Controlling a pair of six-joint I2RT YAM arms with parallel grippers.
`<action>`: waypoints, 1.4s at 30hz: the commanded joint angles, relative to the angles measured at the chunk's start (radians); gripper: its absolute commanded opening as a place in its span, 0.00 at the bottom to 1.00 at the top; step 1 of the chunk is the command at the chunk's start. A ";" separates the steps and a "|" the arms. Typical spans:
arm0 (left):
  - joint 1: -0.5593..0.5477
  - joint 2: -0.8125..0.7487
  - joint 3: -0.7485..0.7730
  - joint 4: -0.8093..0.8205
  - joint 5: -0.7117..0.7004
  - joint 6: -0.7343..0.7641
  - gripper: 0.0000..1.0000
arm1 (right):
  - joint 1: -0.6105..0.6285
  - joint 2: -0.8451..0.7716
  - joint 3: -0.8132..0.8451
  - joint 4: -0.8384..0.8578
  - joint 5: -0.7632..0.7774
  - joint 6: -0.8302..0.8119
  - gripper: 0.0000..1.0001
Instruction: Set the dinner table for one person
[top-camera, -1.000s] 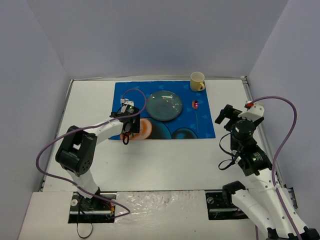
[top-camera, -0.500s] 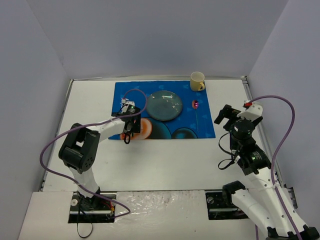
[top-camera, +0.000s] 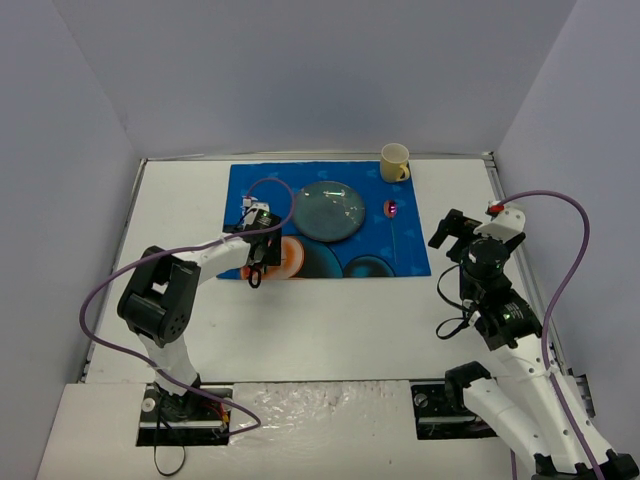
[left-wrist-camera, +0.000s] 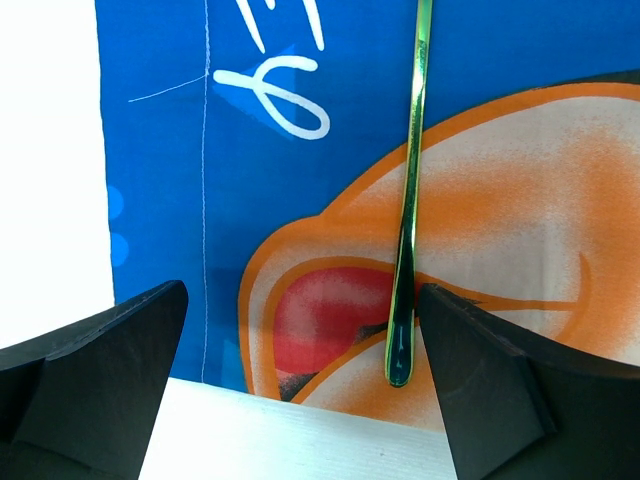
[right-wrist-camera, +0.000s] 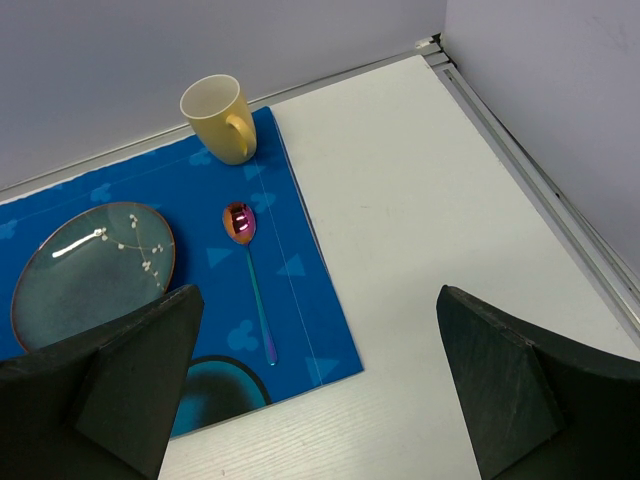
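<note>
While the white desk (top-camera: 330, 310) spreads under everything, its blue placemat (top-camera: 410, 250) sits toward the far edge, carrying plate (top-camera: 328, 211), mug (top-camera: 394, 162), spoon (top-camera: 391, 209) and a slim green-gold utensil (left-wrist-camera: 410, 200). Best move, I'd say: lift the left arm straight up, clear of that handle. Left fingers (left-wrist-camera: 110, 370) gape wide, straddling the handle tip, gripping nothing. Right fingers (right-wrist-camera: 110, 380) gape too, empty, above the desk's right side.

White dinner table (top-camera: 330, 320) w/ thin metal edge rails. Blue cartoon-print placemat (top-camera: 412, 215) lies flat directly on it, at far centre, long side approx. parallel to far edge.
</note>
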 joint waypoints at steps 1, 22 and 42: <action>-0.003 -0.023 0.033 -0.032 -0.048 -0.007 0.97 | 0.000 0.017 0.008 0.056 0.001 -0.013 1.00; -0.001 -0.065 0.059 -0.060 -0.031 -0.008 0.97 | 0.000 0.007 0.014 0.056 -0.003 -0.012 1.00; 0.024 -0.872 0.093 -0.209 -0.048 0.235 0.97 | 0.001 -0.109 0.196 -0.064 0.020 -0.153 1.00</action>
